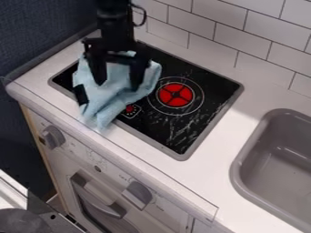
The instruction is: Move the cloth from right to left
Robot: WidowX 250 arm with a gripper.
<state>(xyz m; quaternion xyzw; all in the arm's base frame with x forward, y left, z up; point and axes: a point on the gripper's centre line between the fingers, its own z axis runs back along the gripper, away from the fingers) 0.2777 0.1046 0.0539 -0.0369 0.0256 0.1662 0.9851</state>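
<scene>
Cloth [124, 95] lies across the stove's [209, 88] left, hand [117, 86] spread above; panel print [96, 157] illegible.

We see white tiles [255, 27] with dark joints behind the back edge of the counter [215, 154] and a dark blue wall [36, 36] past its left edge. Below the front edge, we find a pale oven [72, 159] with gray knobs [54, 136]. A gray sink [242, 159] sits toward the right edge.

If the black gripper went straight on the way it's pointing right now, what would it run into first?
The light blue cloth, most likely: the gripper points down at it. Beneath lies the black stovetop. How much gap remains above the cloth is unclear.
</scene>
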